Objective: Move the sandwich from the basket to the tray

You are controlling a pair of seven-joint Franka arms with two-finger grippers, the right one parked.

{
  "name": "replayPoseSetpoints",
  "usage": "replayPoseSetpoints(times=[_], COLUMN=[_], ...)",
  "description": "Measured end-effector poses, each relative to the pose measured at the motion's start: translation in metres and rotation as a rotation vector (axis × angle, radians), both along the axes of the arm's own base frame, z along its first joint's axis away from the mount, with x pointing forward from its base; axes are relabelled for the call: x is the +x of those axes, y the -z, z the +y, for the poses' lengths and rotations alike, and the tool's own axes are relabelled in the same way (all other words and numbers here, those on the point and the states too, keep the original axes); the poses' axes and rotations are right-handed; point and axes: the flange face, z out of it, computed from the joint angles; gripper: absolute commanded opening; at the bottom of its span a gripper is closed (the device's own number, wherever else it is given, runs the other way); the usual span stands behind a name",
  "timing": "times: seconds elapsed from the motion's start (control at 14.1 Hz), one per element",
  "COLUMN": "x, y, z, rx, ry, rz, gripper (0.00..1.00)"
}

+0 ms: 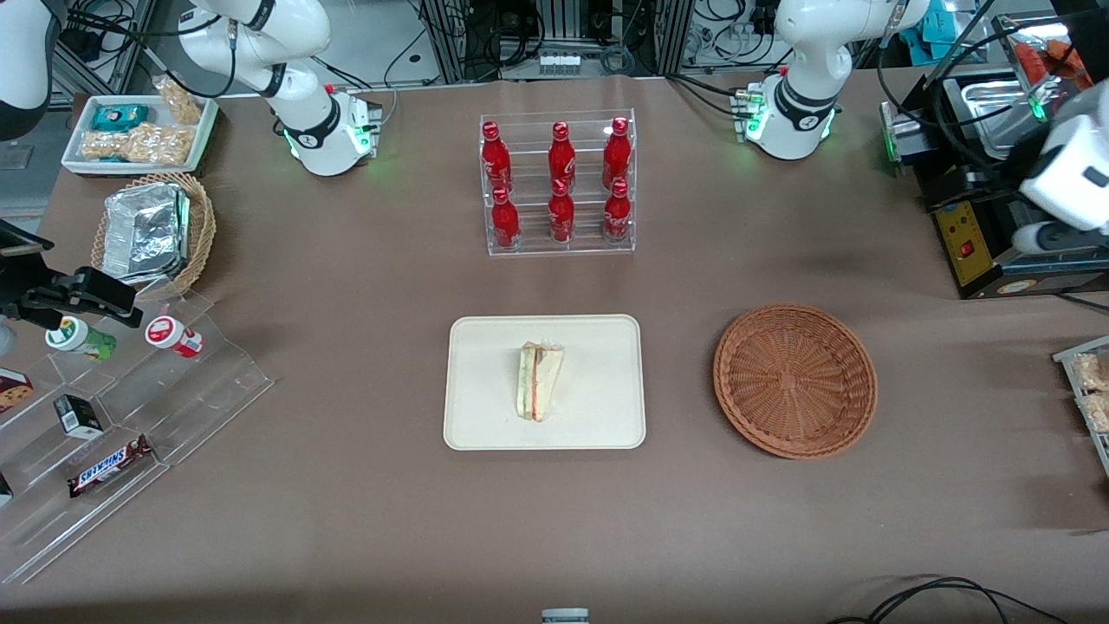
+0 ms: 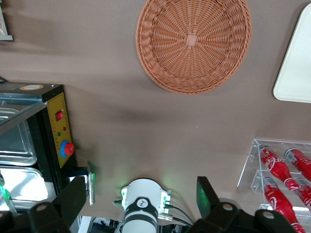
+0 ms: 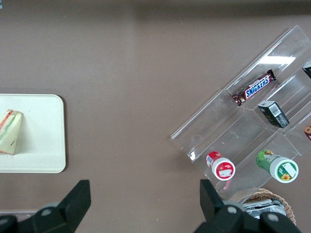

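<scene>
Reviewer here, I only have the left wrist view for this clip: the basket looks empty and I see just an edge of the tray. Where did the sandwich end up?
Observer: The sandwich lies on the tray, near its middle.
Reviewer: Is the gripper near it?
Observer: No. The gripper is open and holds nothing; the front view shows the arm's wrist raised at the working arm's end of the table, away from the tray.
Reviewer: And the basket?
Observer: The basket holds nothing and sits beside the tray, apart from it.
</scene>
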Motion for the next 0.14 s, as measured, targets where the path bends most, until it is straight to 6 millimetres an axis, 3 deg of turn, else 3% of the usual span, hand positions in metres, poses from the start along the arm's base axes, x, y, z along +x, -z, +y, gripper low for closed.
replayPoseSetpoints(times=[0.14], x=[0.0001], y=[0.0], z=[0.0105], rx=[-0.013], ry=[0.029], rz=[0.001], gripper=[1.0])
